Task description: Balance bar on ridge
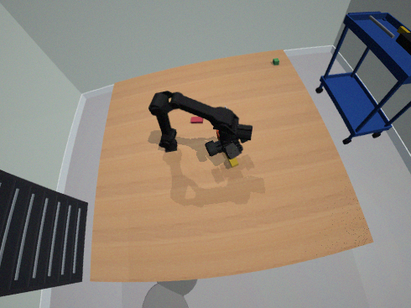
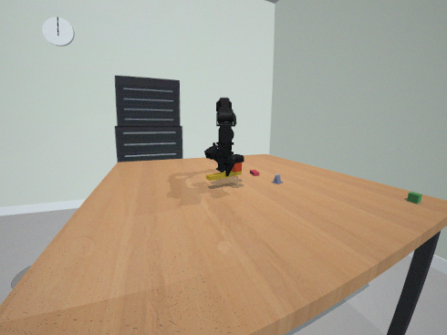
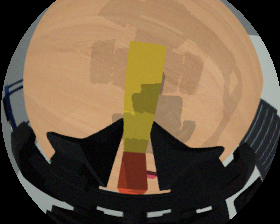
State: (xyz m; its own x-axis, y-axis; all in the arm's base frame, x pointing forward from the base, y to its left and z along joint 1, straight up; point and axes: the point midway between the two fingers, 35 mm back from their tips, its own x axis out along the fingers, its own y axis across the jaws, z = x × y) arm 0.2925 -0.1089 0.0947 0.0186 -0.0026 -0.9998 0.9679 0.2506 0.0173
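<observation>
Wood-grain table fills the near ground, its pale boards running back toward the arm. At mid-table the gripper is clenched on the yellow bar, which reaches out roughly level just above the surface, with an orange block on its far end. A red block, a lilac ridge and a green cube sit apart. Beyond stand a dark cabinet, pale walls and a clock; a blue cart waits aside.
</observation>
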